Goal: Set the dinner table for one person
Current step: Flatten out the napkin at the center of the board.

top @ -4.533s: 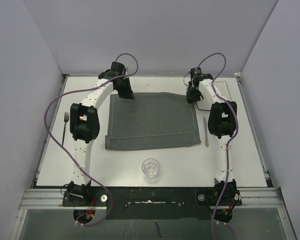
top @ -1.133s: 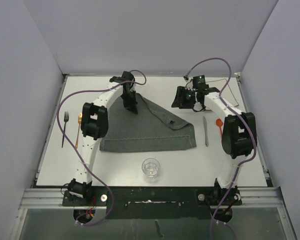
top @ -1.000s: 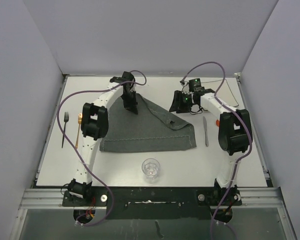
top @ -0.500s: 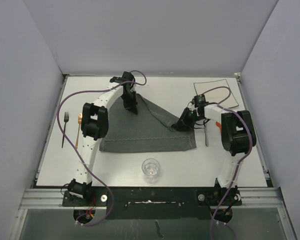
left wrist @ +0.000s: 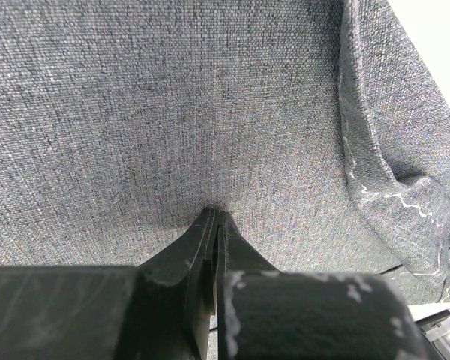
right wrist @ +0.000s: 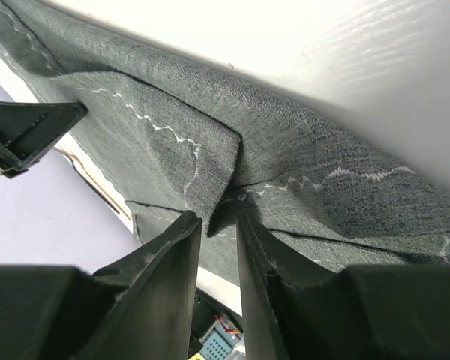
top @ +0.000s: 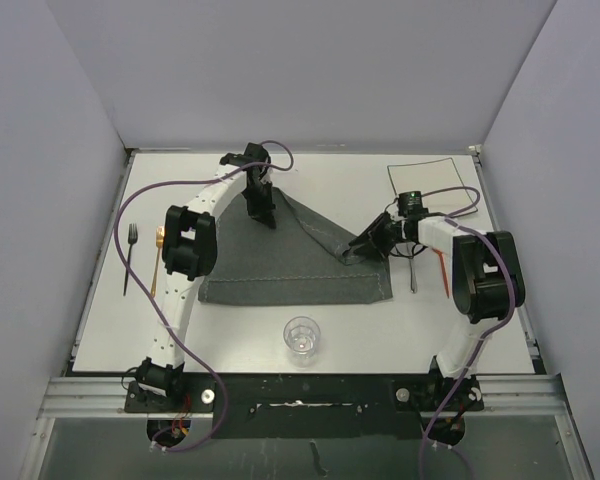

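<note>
My left gripper presses down on the mat near its far corner and my right gripper is part open around its folded-over corner, mid table; mat not yet flat, plate, glass and knife unplaced.

- The dinner table was seen as a large, flat, matte white rectangular top, by far the biggest thing in the scene.
- It was finished with a thin metal edging along its left, right and far sides.
- It was set level, with its long sides running left to right.
- Bare white surface was shown along the far edge, at both sides and along the near edge.
</note>
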